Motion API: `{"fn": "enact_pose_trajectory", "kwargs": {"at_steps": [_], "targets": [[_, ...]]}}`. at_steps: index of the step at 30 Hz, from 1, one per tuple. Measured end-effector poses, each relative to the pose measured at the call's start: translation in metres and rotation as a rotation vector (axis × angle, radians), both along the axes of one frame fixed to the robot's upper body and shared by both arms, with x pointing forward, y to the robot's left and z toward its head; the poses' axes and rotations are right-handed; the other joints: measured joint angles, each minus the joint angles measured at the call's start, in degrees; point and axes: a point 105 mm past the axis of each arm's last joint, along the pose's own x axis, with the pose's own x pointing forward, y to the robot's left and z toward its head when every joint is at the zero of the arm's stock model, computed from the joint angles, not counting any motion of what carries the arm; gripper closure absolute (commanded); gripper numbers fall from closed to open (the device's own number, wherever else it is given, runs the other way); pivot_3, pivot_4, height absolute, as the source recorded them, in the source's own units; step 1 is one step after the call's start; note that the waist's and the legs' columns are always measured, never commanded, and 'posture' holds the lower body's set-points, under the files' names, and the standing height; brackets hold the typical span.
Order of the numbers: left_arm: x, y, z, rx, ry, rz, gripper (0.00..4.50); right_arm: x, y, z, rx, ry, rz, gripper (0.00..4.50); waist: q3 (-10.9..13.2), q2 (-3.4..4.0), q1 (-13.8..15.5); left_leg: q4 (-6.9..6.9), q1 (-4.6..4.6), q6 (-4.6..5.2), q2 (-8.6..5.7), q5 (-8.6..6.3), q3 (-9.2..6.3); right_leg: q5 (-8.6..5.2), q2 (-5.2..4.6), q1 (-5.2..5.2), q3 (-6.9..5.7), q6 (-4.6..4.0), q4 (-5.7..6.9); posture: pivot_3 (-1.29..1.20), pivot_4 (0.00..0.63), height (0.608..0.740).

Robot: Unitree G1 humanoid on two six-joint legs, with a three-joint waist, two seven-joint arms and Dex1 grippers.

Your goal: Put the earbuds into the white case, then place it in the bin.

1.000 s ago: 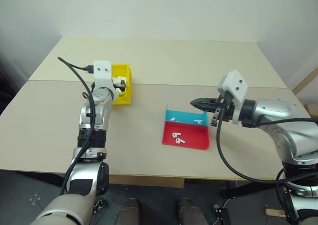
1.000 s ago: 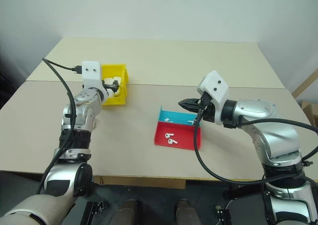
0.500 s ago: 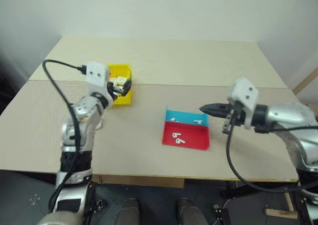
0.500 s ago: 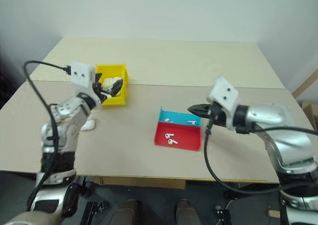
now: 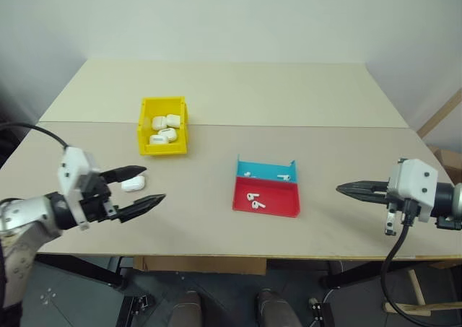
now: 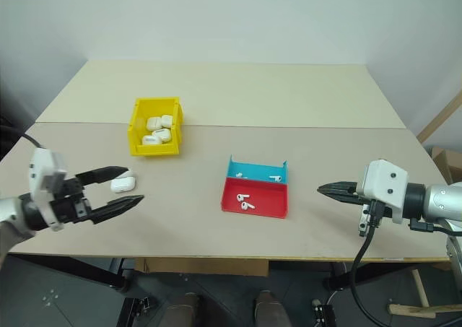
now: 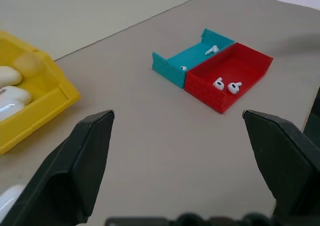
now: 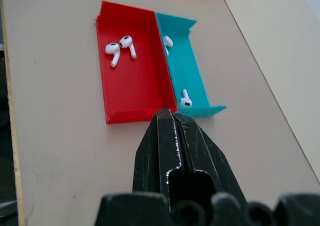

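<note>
Left eye view: the yellow bin (image 5: 162,135) holds several white cases; another white case (image 5: 133,184) lies on the desk (image 5: 216,96) just in front of the bin. The left gripper (image 5: 137,188) has its fingers apart well above the desk, with that case outside them.

Right wrist view: the right gripper (image 8: 172,131) has its fingers together, near the red tray (image 8: 131,84) with two earbuds (image 8: 120,46).

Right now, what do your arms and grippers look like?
Each gripper, left and right, has two pointy black fingers on a white boxy block. My arms are shiny silver with black bands, and a black cable hangs from the right one.
</note>
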Motion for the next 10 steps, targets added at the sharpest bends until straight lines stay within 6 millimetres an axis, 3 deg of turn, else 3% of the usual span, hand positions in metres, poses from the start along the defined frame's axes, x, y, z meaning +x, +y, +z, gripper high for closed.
{"fn": "enact_pose_trajectory", "kwargs": {"at_steps": [10], "targets": [[-0.0097,-0.0029,0.0031,0.02,-0.041,-0.017,0.03,0.0098,0.0021,0.008,-0.015,-0.031,0.009,4.5,0.0,-0.01,-0.15,-0.12,-0.01,0.0,0.02,0.0,0.04,0.01,0.0,-0.01,0.04,-0.01,-0.13,0.0,0.15,0.74]]}}
